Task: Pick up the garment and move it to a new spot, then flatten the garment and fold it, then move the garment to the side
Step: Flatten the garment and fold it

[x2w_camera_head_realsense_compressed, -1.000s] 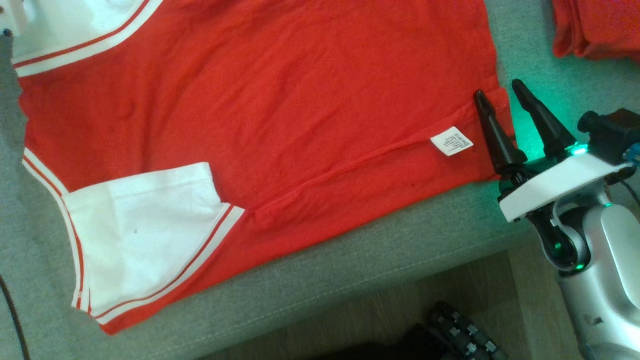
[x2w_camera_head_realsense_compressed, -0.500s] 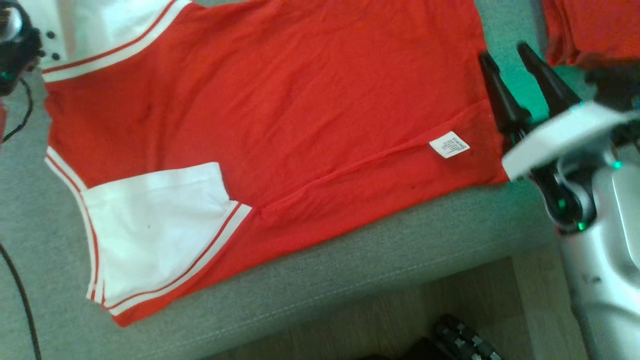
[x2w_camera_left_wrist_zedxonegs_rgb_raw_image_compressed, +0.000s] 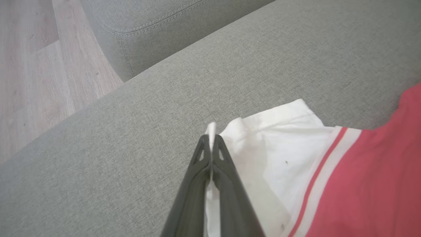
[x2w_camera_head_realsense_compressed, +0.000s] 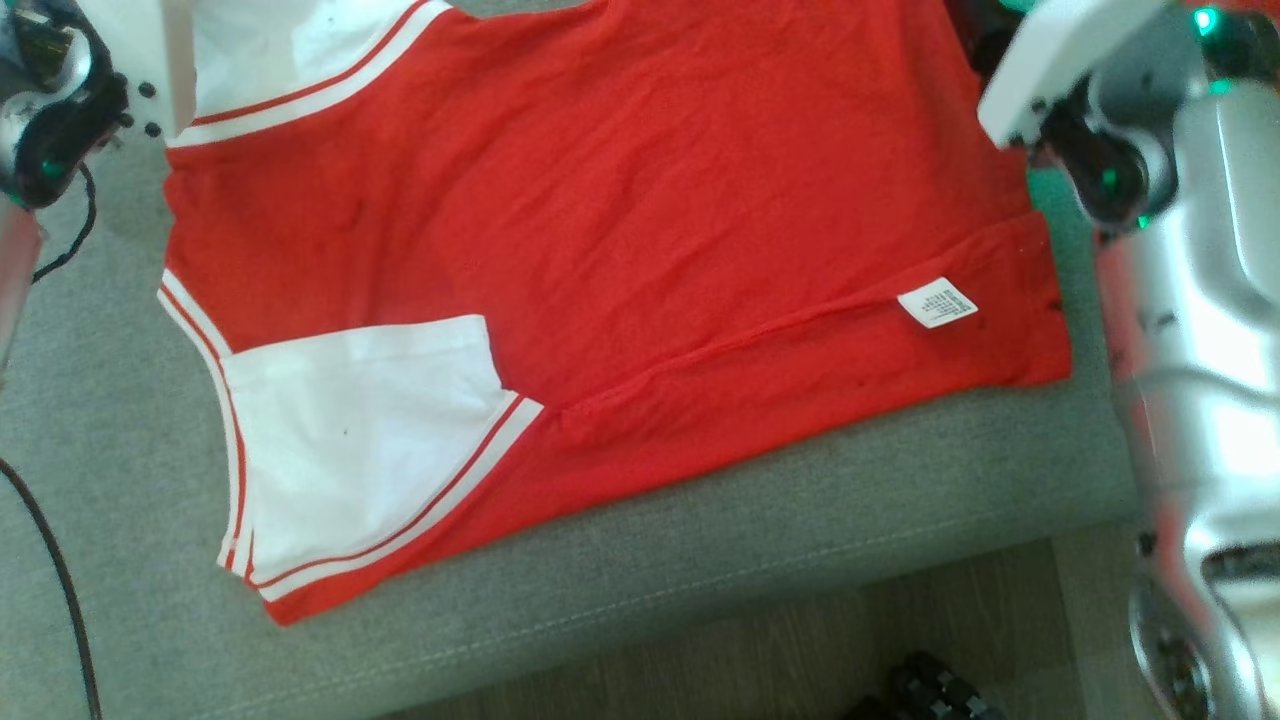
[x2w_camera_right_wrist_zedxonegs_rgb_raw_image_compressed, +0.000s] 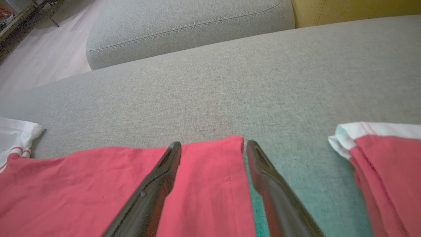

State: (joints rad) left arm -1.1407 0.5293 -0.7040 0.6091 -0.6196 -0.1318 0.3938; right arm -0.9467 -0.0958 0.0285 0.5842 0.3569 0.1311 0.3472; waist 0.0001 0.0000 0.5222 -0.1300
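A red garment (x2w_camera_head_realsense_compressed: 620, 200) with white, red-striped sleeves lies spread flat on the grey sofa cushion (x2w_camera_head_realsense_compressed: 700, 570), a white label (x2w_camera_head_realsense_compressed: 937, 302) near its right hem. In the left wrist view my left gripper (x2w_camera_left_wrist_zedxonegs_rgb_raw_image_compressed: 212, 136) is shut on the edge of the far white sleeve (x2w_camera_left_wrist_zedxonegs_rgb_raw_image_compressed: 279, 138). In the right wrist view my right gripper (x2w_camera_right_wrist_zedxonegs_rgb_raw_image_compressed: 213, 146) is open, its fingers straddling the far corner of the red hem (x2w_camera_right_wrist_zedxonegs_rgb_raw_image_compressed: 204, 184) just above the cushion. The near sleeve (x2w_camera_head_realsense_compressed: 360, 440) lies flat at the lower left.
Another red and white garment (x2w_camera_right_wrist_zedxonegs_rgb_raw_image_compressed: 384, 158) lies just right of my right gripper. A second grey cushion (x2w_camera_right_wrist_zedxonegs_rgb_raw_image_compressed: 184, 23) and a yellow one (x2w_camera_right_wrist_zedxonegs_rgb_raw_image_compressed: 355, 8) sit beyond. The cushion's front edge drops to a wooden floor (x2w_camera_head_realsense_compressed: 750, 670). A black cable (x2w_camera_head_realsense_compressed: 50, 560) hangs at the left.
The camera has shifted. My left gripper has shut on the far white sleeve. My right arm has moved along the hem, from near the label to the far corner, still open.
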